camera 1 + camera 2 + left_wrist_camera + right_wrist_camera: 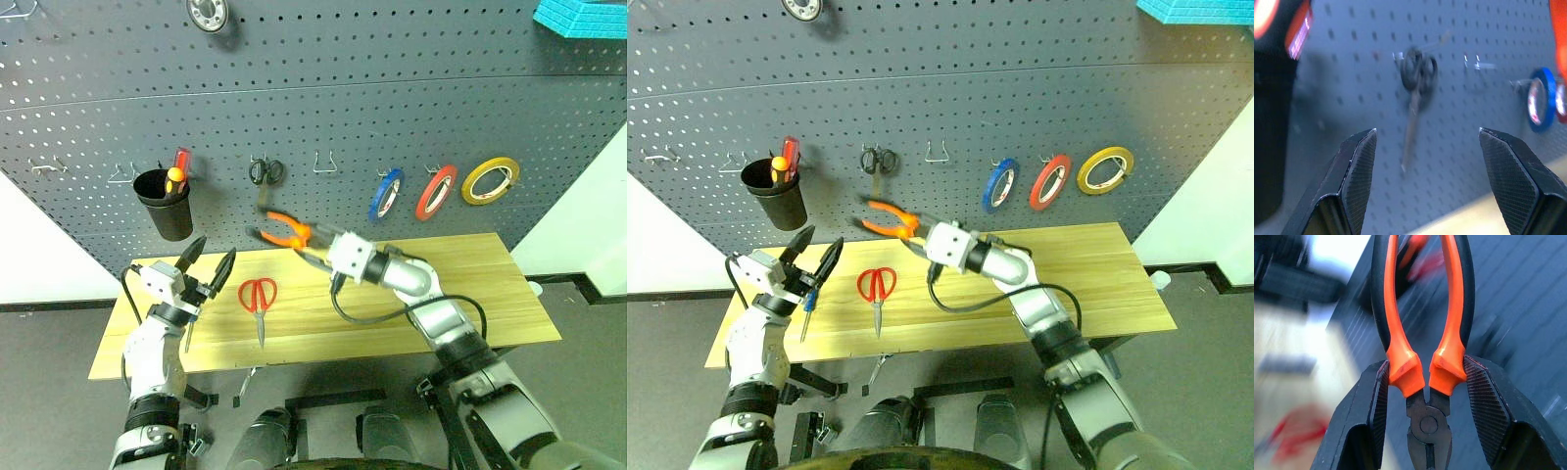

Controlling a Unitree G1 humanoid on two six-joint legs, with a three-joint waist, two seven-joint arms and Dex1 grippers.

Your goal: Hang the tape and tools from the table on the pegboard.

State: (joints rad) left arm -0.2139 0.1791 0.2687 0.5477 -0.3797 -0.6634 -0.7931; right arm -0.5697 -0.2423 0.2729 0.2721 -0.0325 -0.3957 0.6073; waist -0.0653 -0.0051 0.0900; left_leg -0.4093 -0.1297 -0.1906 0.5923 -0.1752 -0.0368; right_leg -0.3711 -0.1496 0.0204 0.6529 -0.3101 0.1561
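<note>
My right gripper (315, 257) is shut on the orange-and-black pliers (287, 227), gripping them at the base of the handles (1400, 333) and holding them in the air in front of the pegboard (392, 88), handles towards the board. Red-handled scissors (258, 294) lie flat on the wooden table (441, 284). My left gripper (208, 264) is open and empty, raised over the table's left end, and faces the board (1425, 142). Under it a slim blue-handled screwdriver (805, 311) lies on the table. The red tape (436, 191) hangs on a pegboard hook.
On the pegboard hang a black cup (165, 201) holding a red-handled tool and a yellow-orange-ended one (179, 168), small black scissors (265, 173), a bare hook (326, 162), blue tape (386, 193) and yellow tape (491, 180). A cyan object (583, 15) sits at the top right.
</note>
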